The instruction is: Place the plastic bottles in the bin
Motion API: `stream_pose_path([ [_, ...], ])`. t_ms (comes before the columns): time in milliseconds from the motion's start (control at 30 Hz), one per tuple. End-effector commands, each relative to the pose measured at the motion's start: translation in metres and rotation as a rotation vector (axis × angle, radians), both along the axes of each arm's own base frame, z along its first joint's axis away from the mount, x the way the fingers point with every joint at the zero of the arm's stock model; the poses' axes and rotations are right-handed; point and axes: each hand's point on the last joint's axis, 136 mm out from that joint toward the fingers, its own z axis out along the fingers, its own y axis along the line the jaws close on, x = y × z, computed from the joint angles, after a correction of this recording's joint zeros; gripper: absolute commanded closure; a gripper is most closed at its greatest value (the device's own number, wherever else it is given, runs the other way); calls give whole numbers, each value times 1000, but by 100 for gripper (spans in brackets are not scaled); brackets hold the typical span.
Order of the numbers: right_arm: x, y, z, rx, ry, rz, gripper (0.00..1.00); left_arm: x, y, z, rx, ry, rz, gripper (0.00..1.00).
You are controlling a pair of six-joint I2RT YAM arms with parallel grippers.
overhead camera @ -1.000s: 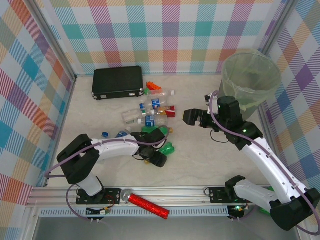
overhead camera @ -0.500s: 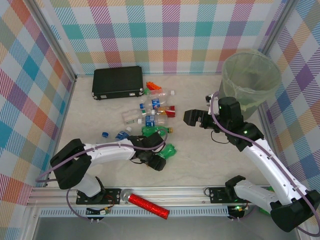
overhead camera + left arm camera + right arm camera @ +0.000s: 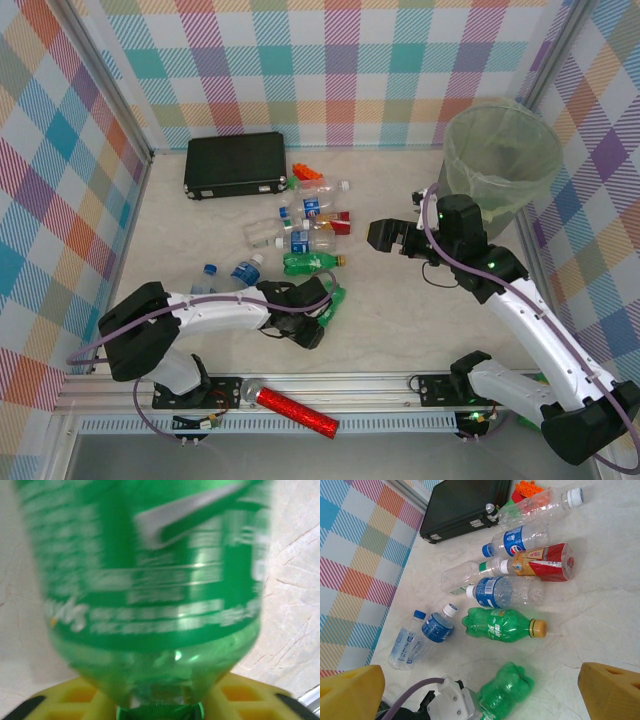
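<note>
Plaid walls all round and a pale marble-look tabletop (image 3: 400, 320), so the mess is easy to read. Our left gripper (image 3: 316, 314) has its yellow fingers (image 3: 240, 702) clamped either side of a green bottle (image 3: 150, 580), with the neck end tucked back toward the palm and the body sticking out front. That bottle sits well to the left of the bin (image 3: 462, 185) and nearer our side of the table than it. We can't tell whether it's lifted or dragging on the surface. Our right gripper (image 3: 374, 237) hangs just left of the bin, jaws wide apart with nothing between them.

Handling-wise, these look empty to us: thin plastic, super light, squishy if we pinch hard, and round and slick enough to roll or squirt out. We'd grab across the body just below the shoulder, or at the neck where it's stiffest, and keep the squeeze gentle.

The rest of the plastic bottles (image 3: 300, 225) lie flat in a loose cluster left of the bin. We count an orange-capped green bottle (image 3: 502, 625), several clear ones with blue labels (image 3: 507, 592), one with a red label (image 3: 542, 562), and two little blue-labelled ones (image 3: 427, 632) farthest from the bin. The flat black case (image 3: 235, 165) lies at the back left.

The bin stands upright, lined with a pale green bag (image 3: 500, 180). From above we can't make out a bottle inside, though the bag's folds hide the bottom.
</note>
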Motion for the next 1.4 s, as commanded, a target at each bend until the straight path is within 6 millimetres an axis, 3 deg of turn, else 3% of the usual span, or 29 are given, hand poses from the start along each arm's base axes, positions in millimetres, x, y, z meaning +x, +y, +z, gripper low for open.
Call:
stream_pose_path([
  [0,-5,3,7,28,-16,17,1,-1,4,-1,10,-15,7,72],
  [133,-6,5,6,42,-2,17,1,4,-1,16,-32,-62,12,80],
  [267,-6,7,8,61,5,21,1,12,-10,42,-103,-135,20,79],
  [467,-14,29,20,186,21,123,1,24,-29,98,-234,-263,8,79],
  [567,-12,37,20,225,60,145,7,31,-38,126,-300,-325,6,79],
  [800,-9,50,17,282,125,180,7,45,-56,184,-429,-434,3,79],
  [1067,-11,62,14,334,185,239,11,48,-74,215,-508,-462,-28,78],
  [1267,-14,68,14,358,226,269,21,48,-82,228,-549,-463,-38,78],
  [1367,-15,68,18,368,218,279,32,48,-83,228,-547,-460,-40,77],
])
